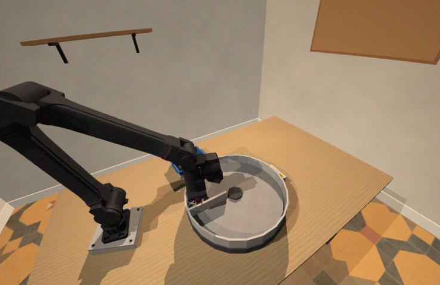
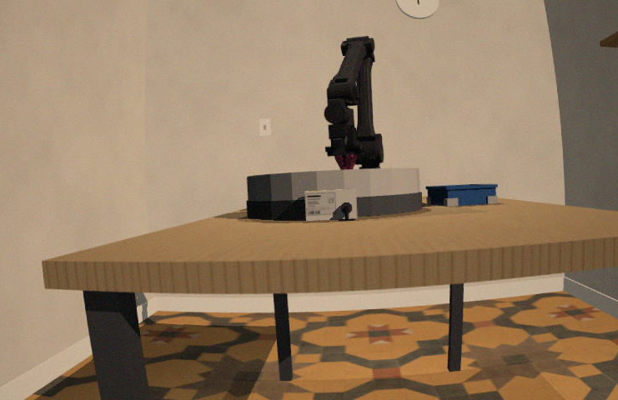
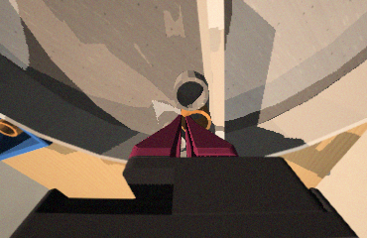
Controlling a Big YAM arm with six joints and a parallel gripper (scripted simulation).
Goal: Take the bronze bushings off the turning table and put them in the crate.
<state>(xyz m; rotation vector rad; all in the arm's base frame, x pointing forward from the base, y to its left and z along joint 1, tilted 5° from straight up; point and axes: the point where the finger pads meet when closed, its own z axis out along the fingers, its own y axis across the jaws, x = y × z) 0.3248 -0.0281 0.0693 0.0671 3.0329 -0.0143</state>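
Observation:
My gripper [image 3: 183,119] reaches down inside the grey turning table [image 1: 237,201], near its left rim, and shows in the side view [image 2: 345,162] just above the rim. Its maroon fingers stand almost together, pinched on the near wall of a bronze bushing [image 3: 197,119] that sits at their tips. A steel bushing [image 3: 190,90] lies just beyond it, beside the pale divider bar [image 3: 214,59]. The blue crate [image 3: 13,138] holds one bronze bushing [image 3: 7,128]; the crate also shows in the side view [image 2: 461,193].
The turning table has a raised grey rim and a dark hub [image 1: 234,193] at its middle. A small control box [image 2: 329,204] sits against its side. The arm's base plate [image 1: 116,231] stands on the wooden table to the left.

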